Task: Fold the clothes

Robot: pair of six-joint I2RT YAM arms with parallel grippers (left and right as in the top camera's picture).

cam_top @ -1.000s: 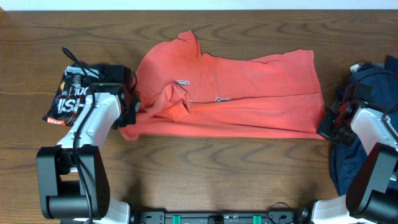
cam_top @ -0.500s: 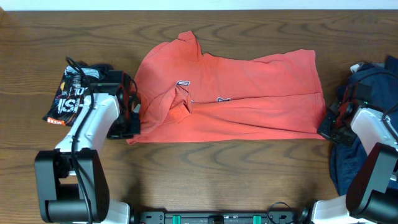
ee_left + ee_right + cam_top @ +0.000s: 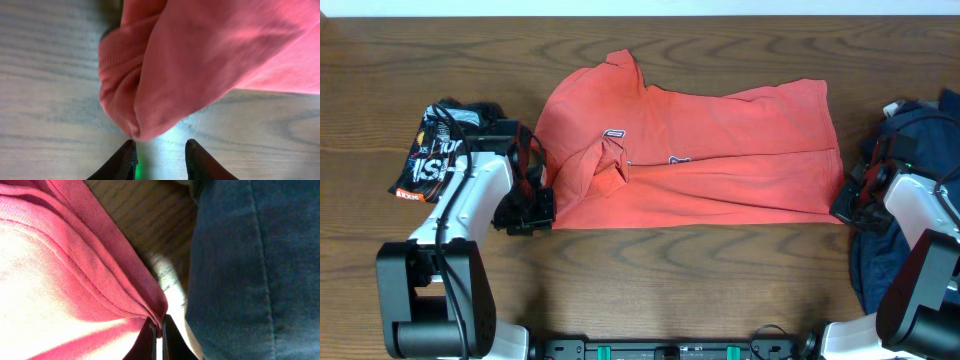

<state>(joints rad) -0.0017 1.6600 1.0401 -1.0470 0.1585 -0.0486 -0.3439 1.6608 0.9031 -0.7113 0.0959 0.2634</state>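
A coral-red T-shirt (image 3: 720, 150) lies folded across the middle of the bench (image 3: 650, 270), scraps of print showing. A crumpled black lettered shirt (image 3: 428, 160) lies at left, with a navy shirt (image 3: 925, 125) heaped at right.

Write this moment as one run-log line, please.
left end effector: open, off red shirt | right end effector: shut on its corner | fold: unfinished

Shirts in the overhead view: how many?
3. A coral-red shirt spread mid-table; a black printed shirt bunched at the left; a navy shirt heaped at the far right. More may be hidden under the navy shirt.
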